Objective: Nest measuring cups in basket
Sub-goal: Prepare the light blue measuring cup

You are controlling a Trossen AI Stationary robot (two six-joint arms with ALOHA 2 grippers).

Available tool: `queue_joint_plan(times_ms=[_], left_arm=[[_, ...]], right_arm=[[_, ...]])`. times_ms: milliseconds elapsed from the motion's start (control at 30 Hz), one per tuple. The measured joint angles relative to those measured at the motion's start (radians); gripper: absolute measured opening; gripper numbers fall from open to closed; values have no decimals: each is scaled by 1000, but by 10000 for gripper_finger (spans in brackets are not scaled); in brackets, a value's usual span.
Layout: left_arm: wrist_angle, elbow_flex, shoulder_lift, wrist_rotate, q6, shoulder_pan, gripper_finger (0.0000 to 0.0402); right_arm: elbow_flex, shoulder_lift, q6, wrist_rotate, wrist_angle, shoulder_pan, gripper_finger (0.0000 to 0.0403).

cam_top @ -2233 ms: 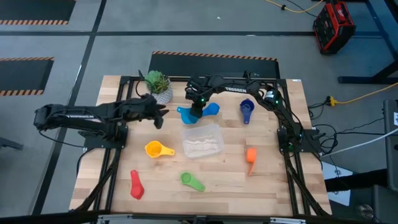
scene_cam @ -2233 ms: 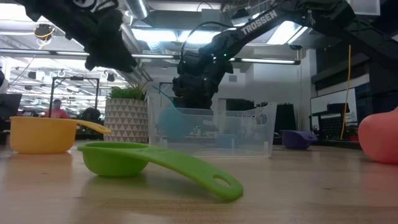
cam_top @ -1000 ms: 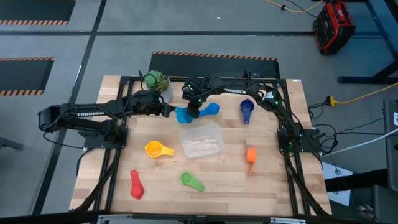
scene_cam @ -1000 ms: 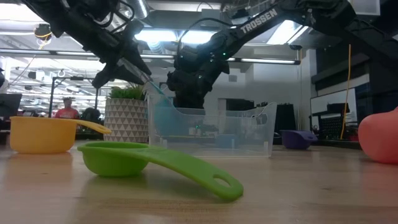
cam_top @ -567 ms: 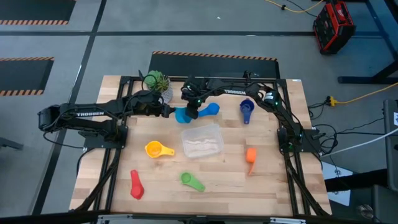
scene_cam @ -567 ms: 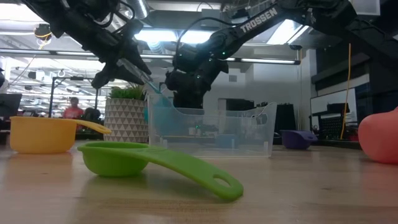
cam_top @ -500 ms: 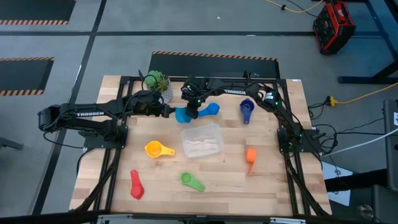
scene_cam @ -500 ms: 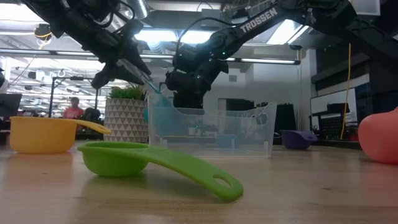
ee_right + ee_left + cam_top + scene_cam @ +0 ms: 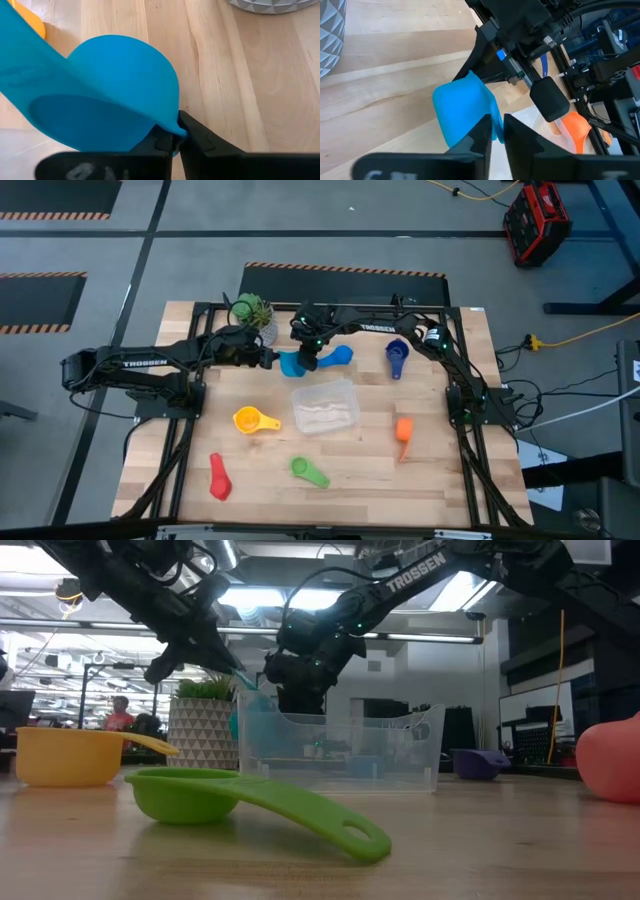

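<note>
The light blue cup [image 9: 292,363] is off the far edge of the clear basket [image 9: 350,418], between both grippers. My left gripper [image 9: 272,361] reaches in from the table's left and is shut on the cup. My right gripper [image 9: 310,357] comes from the far right and is shut on it too. In the low view the cup [image 9: 255,720] shows through the basket's wall [image 9: 400,750]. The yellow [image 9: 250,420], red [image 9: 218,477], green [image 9: 308,471], orange [image 9: 403,430] and dark blue [image 9: 397,358] cups lie on the table around the basket. My left gripper pinches the edge of the cup's bowl [image 9: 495,124] between its two fingers [image 9: 481,134], coming from the table's left and slanting down. My right gripper pinches the bowl's rim [image 9: 172,131] between its two fingers [image 9: 199,139], coming from the far right. The bowl sits tilted between the two holds, and whether any part rests on the table cannot be told.
A white pot with a green plant [image 9: 255,314] stands just beyond the left gripper on the far side. The table frame's dark rails [image 9: 180,440] run along both sides. Bare wood lies between the basket and the near edge, around the green cup.
</note>
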Motion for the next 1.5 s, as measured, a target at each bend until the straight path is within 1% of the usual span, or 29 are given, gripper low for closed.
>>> queue_joint_plan(times_ms=[100,433,533,700,767,900,1000,1167,1367,1433,1500], left_arm=[[1,0,0,0,-3,0,8],[2,1,0,-1,-2,0,5],[-1,1,0,-1,0,0,5],[-1,0,0,1,3,0,3],[-2,1,0,1,3,0,3],[-3,1,0,0,2,0,2],[-2,1,0,0,-1,0,2],[-2,0,0,9,-29,0,1],[7,0,0,47,-67,0,1],[64,-11,0,49,-74,0,0],[182,-41,0,50,-96,1,0]], right_arm=[[0,0,0,5,4,0,22],[0,0,-6,4,20,-1,24],[0,0,-8,2,18,-1,41],[0,0,-4,-7,21,-1,87],[0,0,-3,-8,21,0,95],[2,-6,-10,-10,-1,-6,98],[2,-35,-54,-46,-48,-26,98],[2,-97,-137,-150,-127,-69,98],[2,-165,-245,-165,-229,-121,98],[2,-183,-274,-164,-259,-139,98],[2,-195,-285,-164,-269,-155,98]])
